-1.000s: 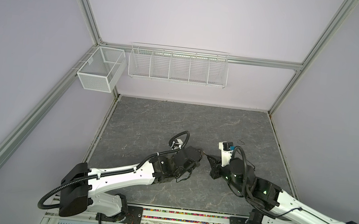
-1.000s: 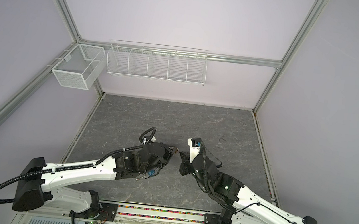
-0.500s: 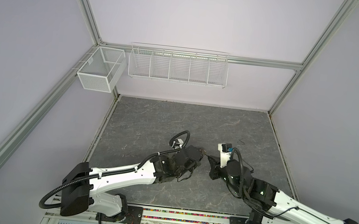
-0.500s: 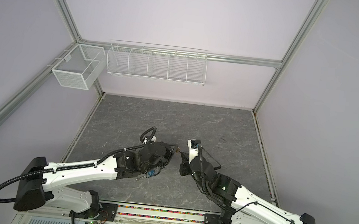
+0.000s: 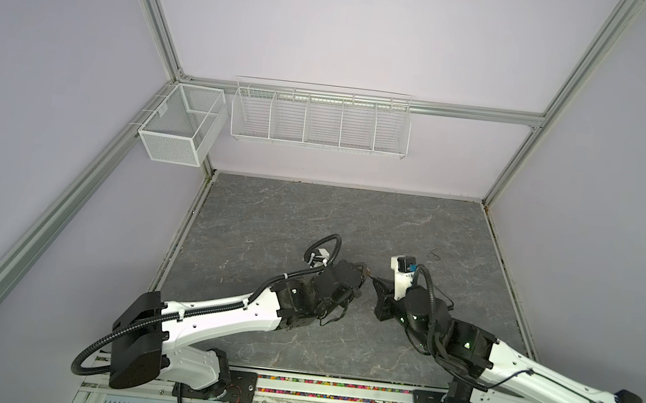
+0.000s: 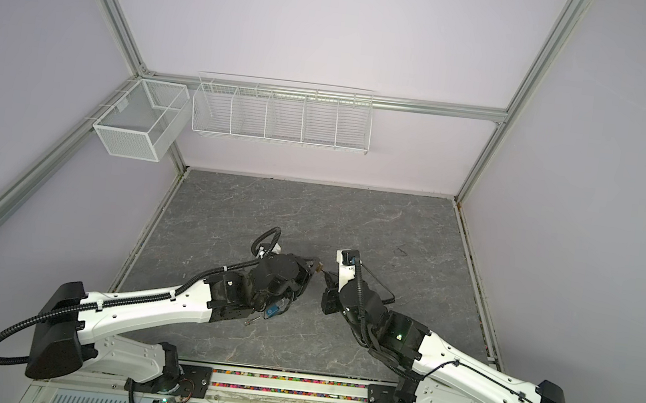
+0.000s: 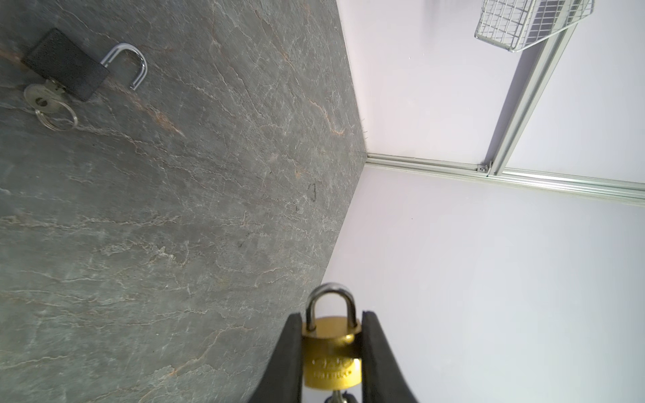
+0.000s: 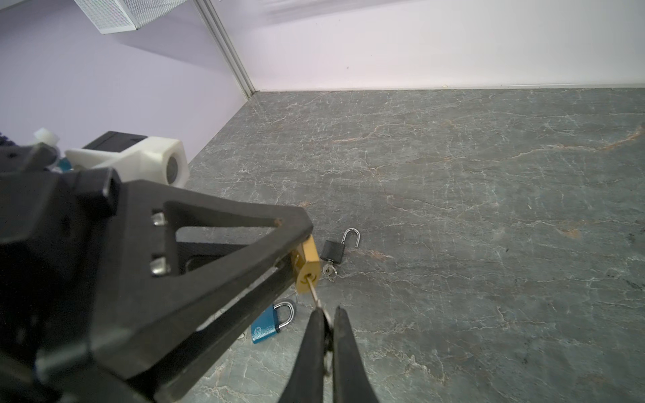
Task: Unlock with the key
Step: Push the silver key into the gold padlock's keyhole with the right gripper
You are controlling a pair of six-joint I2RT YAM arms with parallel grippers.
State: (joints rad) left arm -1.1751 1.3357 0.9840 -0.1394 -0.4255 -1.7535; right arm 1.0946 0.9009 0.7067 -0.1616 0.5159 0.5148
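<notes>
Arms stretched low over tabletop (image 5: pixel 311 218), wrists angled inward, tips meeting near centre. Blue padlock (image 8: pixel 267 324) lying below. Right tool (image 8: pixel 328 310) clenched on key (image 8: pixel 311 286), blade in keyhole of brass padlock (image 8: pixel 308 261). Left tool (image 7: pixel 331 315) grasping that lock's body, shackle closed. Beyond, black padlock (image 8: pixel 333 249) lying open, second key (image 8: pixel 329 270) inserted.

The brass padlock (image 7: pixel 331 359), shackle (image 7: pixel 330 289) closed, has a thin silver key (image 8: pixel 313 292) seated in its keyhole.
</notes>
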